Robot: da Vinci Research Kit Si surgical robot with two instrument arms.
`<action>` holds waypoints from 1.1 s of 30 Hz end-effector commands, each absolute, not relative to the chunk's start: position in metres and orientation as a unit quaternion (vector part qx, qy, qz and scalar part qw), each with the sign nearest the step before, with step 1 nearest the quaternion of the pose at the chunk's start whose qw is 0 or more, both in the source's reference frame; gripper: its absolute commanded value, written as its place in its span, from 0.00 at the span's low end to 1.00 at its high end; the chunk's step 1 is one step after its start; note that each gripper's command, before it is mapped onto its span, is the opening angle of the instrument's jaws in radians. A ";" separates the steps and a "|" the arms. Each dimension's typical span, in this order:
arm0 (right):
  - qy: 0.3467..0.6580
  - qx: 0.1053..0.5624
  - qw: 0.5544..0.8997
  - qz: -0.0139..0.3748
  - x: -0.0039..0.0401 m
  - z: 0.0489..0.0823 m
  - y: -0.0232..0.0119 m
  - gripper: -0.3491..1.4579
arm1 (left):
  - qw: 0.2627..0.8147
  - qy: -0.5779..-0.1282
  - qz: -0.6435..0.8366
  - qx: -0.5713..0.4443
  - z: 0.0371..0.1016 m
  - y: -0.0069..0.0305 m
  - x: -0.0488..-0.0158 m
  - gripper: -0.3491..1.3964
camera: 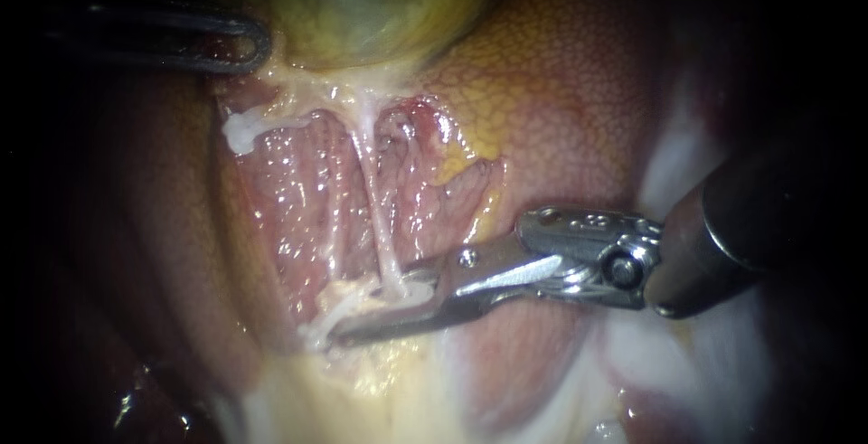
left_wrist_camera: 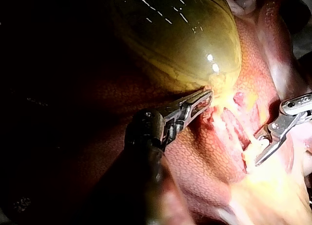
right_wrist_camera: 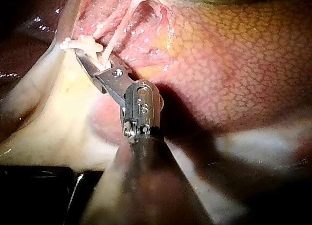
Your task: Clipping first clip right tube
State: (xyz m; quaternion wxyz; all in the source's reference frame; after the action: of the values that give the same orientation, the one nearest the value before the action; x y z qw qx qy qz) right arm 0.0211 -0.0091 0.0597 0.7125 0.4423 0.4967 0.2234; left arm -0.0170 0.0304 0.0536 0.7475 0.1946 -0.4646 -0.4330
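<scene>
The greenish gallbladder (camera: pixel 362 1) lies at the top, with the liver (camera: pixel 561 91) to its right. A thin pale tube (camera: pixel 372 200) runs down from the gallbladder's neck across raw pink tissue. My right instrument (camera: pixel 384 307) comes in from the right, and its jaws stand slightly open astride the tube's lower end, with a white plastic clip between them. The right wrist view shows the same jaws (right_wrist_camera: pixel 90 59) at the tube. My left instrument (camera: pixel 244 46) is shut on tissue at the gallbladder's neck, as the left wrist view (left_wrist_camera: pixel 202 99) also shows.
A white plastic clip sits at the upper left of the dissected bed. Yellow fat (camera: pixel 461 150) edges the bed on the right. Pale, wet tissue (camera: pixel 380 390) spreads below the right instrument's jaws, and its dark shaft (camera: pixel 759 218) crosses the right side.
</scene>
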 end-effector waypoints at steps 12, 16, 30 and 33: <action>0.540 0.403 0.705 0.219 0.0216 0.0603 -0.0085 0.47 | 0.748 -0.465 -0.433 0.195 0.0536 0.0304 -0.0170 0.00; 0.544 0.397 0.707 0.216 0.0213 0.0609 -0.0079 0.47 | 0.748 -0.465 -0.433 0.195 0.0536 0.0304 -0.0170 0.00; 0.619 0.456 0.605 0.206 0.0207 0.0608 -0.0071 0.47 | 0.748 -0.465 -0.433 0.195 0.0536 0.0303 -0.0170 0.00; 0.626 0.476 0.584 0.202 0.0207 0.0607 -0.0072 0.47 | 0.748 -0.465 -0.433 0.195 0.0536 0.0303 -0.0170 0.00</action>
State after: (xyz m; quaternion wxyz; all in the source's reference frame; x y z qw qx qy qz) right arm 0.0207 -0.0073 0.0607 0.5773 0.4824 0.6285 0.1976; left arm -0.0170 0.0303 0.0536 0.7475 0.1946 -0.4645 -0.4331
